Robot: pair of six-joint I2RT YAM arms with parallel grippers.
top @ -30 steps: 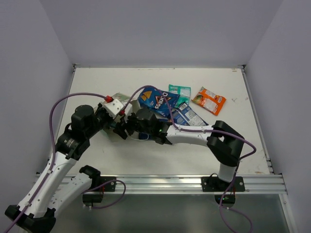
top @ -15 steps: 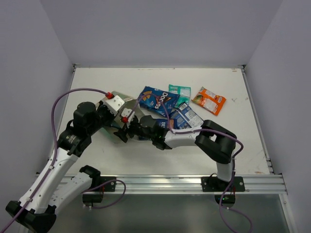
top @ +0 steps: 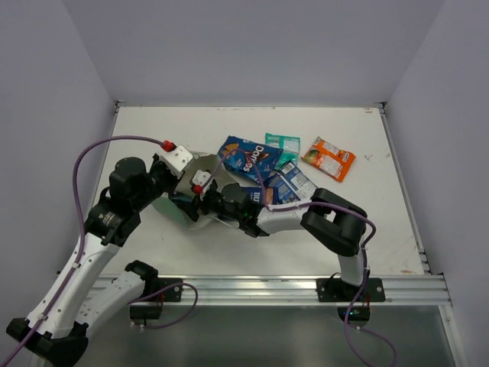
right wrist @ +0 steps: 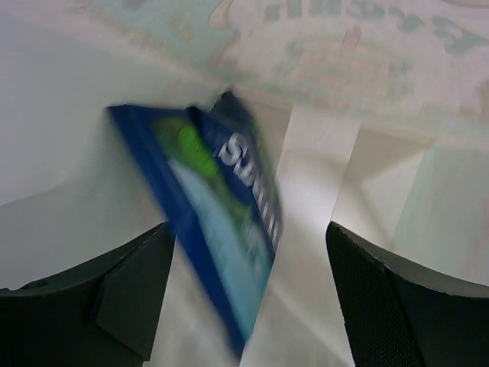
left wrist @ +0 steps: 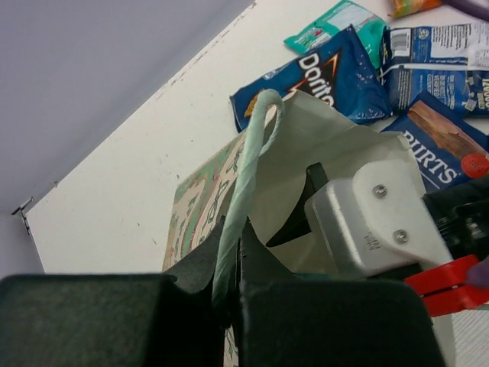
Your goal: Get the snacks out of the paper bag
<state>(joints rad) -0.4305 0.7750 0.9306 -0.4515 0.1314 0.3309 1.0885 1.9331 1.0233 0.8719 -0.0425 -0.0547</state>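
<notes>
Left wrist view: the left hand [left wrist: 235, 264] is pinched tight on the mint-green twisted handle of the paper bag [left wrist: 306, 145], whose mouth gapes so that the white inside shows. The right arm's white wrist housing [left wrist: 374, 225] sits in that mouth.

Seen from the right wrist, inside the bag, the right hand [right wrist: 248, 237] stands wide, its dark fingers [right wrist: 114, 290] well apart. A blurred blue packet [right wrist: 221, 206] with green and white print stands on edge between them, nearer one finger than the other. Whether either finger touches it I cannot tell.

On the bench [top: 153, 130], just beyond the bag's mouth, lies the Doritos packet [left wrist: 336, 73], with the teal-green packet [left wrist: 336, 19] at its far side. Next to them are a blue-and-white packet [left wrist: 439, 53] and a blue BURTS packet [left wrist: 447, 141]. The orange packet [top: 328, 158] lies farthest right, slightly apart from the others.
</notes>
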